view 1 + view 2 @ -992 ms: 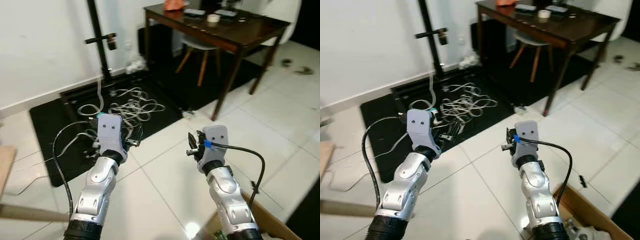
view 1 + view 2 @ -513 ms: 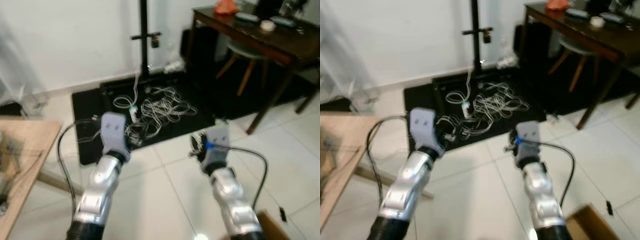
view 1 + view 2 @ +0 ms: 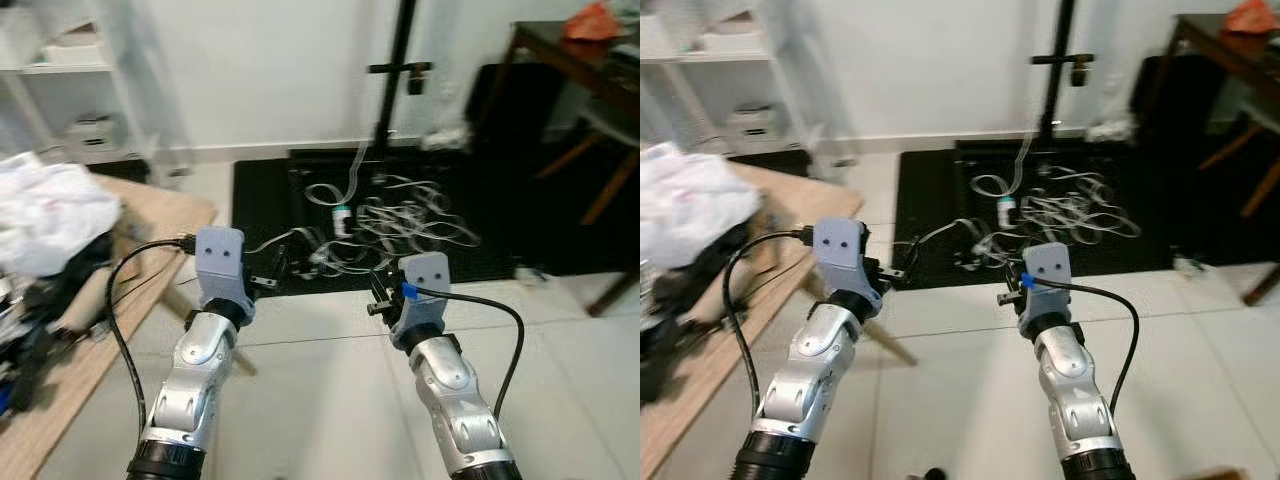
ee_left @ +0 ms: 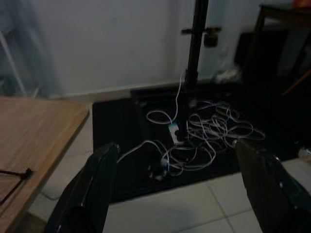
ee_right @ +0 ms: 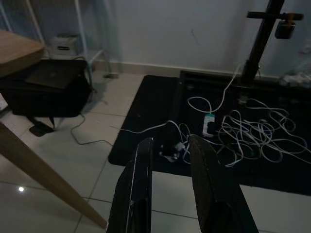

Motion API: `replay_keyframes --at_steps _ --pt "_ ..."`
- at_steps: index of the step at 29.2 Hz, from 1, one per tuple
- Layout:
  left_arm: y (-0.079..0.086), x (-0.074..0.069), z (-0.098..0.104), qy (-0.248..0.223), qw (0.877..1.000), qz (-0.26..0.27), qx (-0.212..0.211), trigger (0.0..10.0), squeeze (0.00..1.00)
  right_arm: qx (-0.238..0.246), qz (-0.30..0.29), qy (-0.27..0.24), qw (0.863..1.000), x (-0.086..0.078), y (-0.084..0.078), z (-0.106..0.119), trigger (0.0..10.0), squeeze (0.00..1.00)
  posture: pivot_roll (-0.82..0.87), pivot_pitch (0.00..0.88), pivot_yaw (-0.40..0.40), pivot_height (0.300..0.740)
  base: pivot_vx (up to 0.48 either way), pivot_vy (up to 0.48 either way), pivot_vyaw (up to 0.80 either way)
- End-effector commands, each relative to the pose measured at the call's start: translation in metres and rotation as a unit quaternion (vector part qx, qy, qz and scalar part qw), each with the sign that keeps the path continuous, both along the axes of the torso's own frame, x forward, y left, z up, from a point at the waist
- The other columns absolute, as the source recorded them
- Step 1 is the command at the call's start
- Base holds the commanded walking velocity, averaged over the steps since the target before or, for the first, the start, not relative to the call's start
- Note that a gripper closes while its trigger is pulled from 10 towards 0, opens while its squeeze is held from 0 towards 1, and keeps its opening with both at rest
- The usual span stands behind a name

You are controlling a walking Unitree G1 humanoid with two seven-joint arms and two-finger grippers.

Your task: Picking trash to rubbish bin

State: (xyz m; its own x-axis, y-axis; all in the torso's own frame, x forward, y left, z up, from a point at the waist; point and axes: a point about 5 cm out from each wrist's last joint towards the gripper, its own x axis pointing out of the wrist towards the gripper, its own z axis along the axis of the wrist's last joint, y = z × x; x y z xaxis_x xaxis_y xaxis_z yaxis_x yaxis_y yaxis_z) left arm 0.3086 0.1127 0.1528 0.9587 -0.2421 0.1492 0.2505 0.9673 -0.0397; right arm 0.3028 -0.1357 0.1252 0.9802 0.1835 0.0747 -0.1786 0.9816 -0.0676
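Note:
Both arms reach forward over the tiled floor. My left gripper (image 3: 266, 281) is open, and its fingers (image 4: 95, 191) stand wide apart in the left wrist view with nothing between them. My right gripper (image 3: 377, 300) is open by a narrow gap with nothing held; its fingers (image 5: 138, 194) point at the cables on the mat. A crumpled white heap like a plastic bag (image 3: 48, 212) lies on the wooden table (image 3: 150, 235) at the left, well apart from both grippers.
A black mat (image 3: 270, 190) with a tangle of white cables (image 3: 400, 215) lies ahead, with a black stand pole (image 3: 398, 70) rising from it. Dark clutter (image 3: 40, 310) sits on the wooden table. A white shelf (image 3: 70, 80) stands at back left, a dark table (image 3: 580, 45) at right.
The camera has swung to the left: the wooden table with the white heap has come into view and the dark table has slid to the right edge. Both arms keep their pose.

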Motion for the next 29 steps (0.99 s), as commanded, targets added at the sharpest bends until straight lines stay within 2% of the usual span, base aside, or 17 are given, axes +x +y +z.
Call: replay_keyframes --at_steps 1,29 --pt "0.0009 -0.0005 -0.0022 0.008 1.000 0.001 0.003 10.0 0.00 0.002 -0.001 0.006 1.000 -0.0011 0.0000 -0.0026 10.0 0.00 -0.03 0.128 0.006 0.740 0.000 0.000 0.80" --pt "-0.0012 -0.0006 -0.0034 0.011 1.000 0.000 -0.002 10.0 0.00 -0.005 0.007 0.006 1.000 -0.0015 0.0004 -0.0013 10.0 0.00 -0.03 0.134 0.001 0.740 0.000 0.000 0.80"
